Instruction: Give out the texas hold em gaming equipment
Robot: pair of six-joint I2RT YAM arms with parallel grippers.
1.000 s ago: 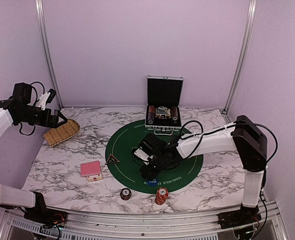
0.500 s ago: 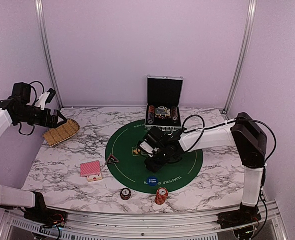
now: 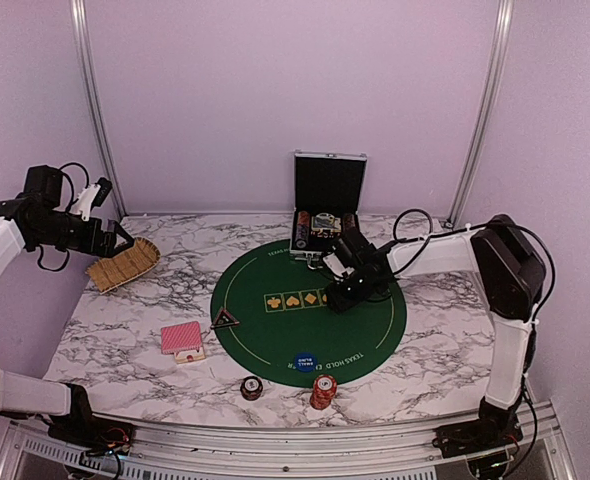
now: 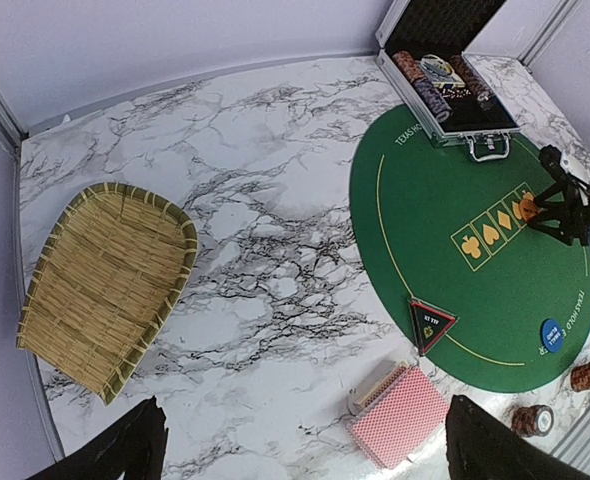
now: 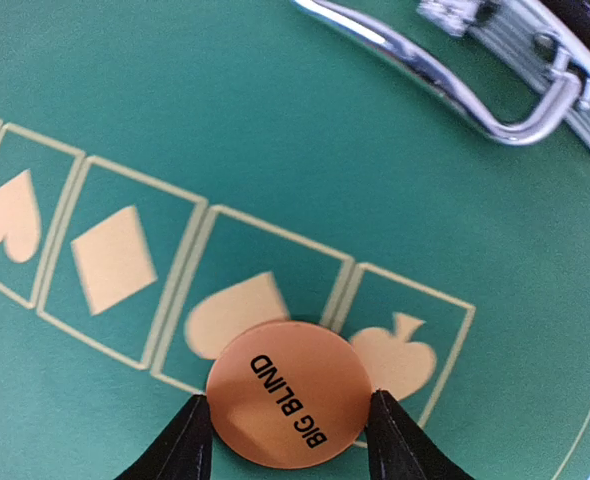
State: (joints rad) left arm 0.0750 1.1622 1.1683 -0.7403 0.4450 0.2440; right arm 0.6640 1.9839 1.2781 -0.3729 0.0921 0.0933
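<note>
My right gripper (image 5: 290, 403) is shut on an orange "BIG BLIND" marker disc (image 5: 289, 394), pinched at its edges just above the mat's printed suit boxes. It hovers over the green mat's (image 3: 265, 345) back right (image 3: 340, 292). A blue marker disc (image 3: 304, 363) lies at the mat's front. A dark triangular token (image 3: 224, 319) sits on the mat's left edge. Red-backed cards (image 3: 181, 338) lie on the marble to the left. A dark chip stack (image 3: 251, 388) and a red chip stack (image 3: 322, 391) stand near the front edge. My left gripper (image 4: 305, 420) hangs open high over the left side, holding nothing.
An open metal case (image 3: 327, 235) with chip rows stands at the back of the mat, its handle (image 5: 445, 85) close to my right gripper. A woven straw basket (image 3: 123, 263) lies at the back left, below my left gripper. Metal frame posts stand at the rear corners.
My right arm has carried the orange disc from the mat's front middle to its back right, near the case. The blue disc now shows fully. The left arm has not moved.
</note>
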